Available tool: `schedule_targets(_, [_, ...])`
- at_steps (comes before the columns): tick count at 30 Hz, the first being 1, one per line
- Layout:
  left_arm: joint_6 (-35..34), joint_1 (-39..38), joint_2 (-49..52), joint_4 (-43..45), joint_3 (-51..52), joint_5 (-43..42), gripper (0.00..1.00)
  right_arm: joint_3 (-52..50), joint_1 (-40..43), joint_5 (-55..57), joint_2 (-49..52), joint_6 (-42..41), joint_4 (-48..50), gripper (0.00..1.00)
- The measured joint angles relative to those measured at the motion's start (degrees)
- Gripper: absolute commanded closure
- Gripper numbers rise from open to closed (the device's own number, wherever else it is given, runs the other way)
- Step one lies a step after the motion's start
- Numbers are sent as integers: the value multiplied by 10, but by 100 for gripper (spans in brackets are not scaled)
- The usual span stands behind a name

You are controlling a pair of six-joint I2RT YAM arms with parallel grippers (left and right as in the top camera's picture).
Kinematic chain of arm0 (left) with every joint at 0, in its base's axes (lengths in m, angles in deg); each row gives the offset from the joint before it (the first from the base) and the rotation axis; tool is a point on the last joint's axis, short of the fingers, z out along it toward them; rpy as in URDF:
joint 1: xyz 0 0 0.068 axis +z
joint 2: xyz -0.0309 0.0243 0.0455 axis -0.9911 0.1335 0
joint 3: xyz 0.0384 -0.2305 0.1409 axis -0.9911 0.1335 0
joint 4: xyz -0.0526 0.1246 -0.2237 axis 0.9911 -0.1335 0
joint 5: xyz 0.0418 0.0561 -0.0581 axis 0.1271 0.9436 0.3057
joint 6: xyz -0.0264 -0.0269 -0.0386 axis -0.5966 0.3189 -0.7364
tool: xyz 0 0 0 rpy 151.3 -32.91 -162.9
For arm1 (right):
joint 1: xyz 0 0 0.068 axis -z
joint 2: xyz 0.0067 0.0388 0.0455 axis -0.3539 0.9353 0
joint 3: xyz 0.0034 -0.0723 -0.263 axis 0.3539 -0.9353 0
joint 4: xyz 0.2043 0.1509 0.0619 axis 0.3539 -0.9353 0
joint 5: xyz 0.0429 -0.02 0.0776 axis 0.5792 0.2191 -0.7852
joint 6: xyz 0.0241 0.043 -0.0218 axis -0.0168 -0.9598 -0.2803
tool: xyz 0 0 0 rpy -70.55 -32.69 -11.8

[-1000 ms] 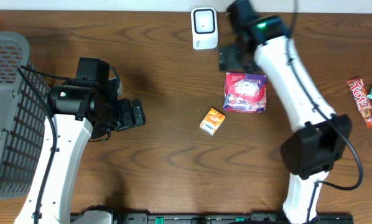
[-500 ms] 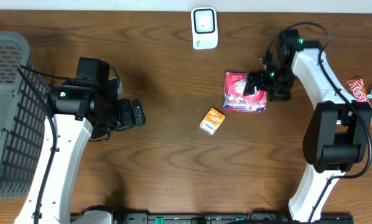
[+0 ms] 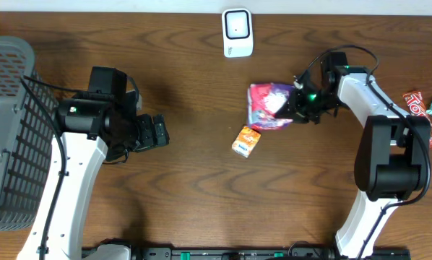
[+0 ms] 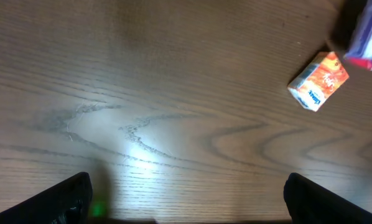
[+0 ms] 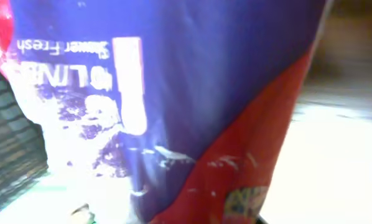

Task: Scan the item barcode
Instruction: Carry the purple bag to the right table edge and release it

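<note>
The brown wooden table (image 3: 201, 202) has a white scanner (image 3: 237, 32) at its far edge. The right gripper (image 3: 297, 103) is pinching one edge of the purple and red packet (image 3: 269, 106). The packet is tipped up and sticks out to the left of the gripper. It is nearer than the scanner and not touching it. A small orange box (image 3: 246, 141) lies just beside it. The packet fills the right wrist view. The left gripper (image 3: 157, 133) is spread wide and holds nothing, next to a grey basket (image 3: 6, 130).
</note>
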Motion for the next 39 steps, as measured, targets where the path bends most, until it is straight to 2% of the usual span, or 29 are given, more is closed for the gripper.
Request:
schedule_targets(6, [0,0,0,0,0,0,2,28,-5,-118,1,-96,125,99])
schedule_targets(11, [0,0,0,0,0,0,2,45,-27,-113,1,-236,344,99])
schedule_targets(15, [0,0,0,0,0,0,2,52,-69,-35,1,-347,491,99])
schedule_targets(20, [0,0,0,0,0,0,2,53,-126,116,1,-433,530,99])
schedule_targets(24, [0,0,0,0,0,0,2,53,-158,210,2,-467,569,99])
schedule_targets(31, [0,0,0,0,0,0,2,53,-157,263,3,-460,564,99])
schedule_targets(33, [0,0,0,0,0,0,2,56,-145,260,3,-442,532,99])
schedule_targets(39, [0,0,0,0,0,0,2,127,-53,257,7,-340,273,99])
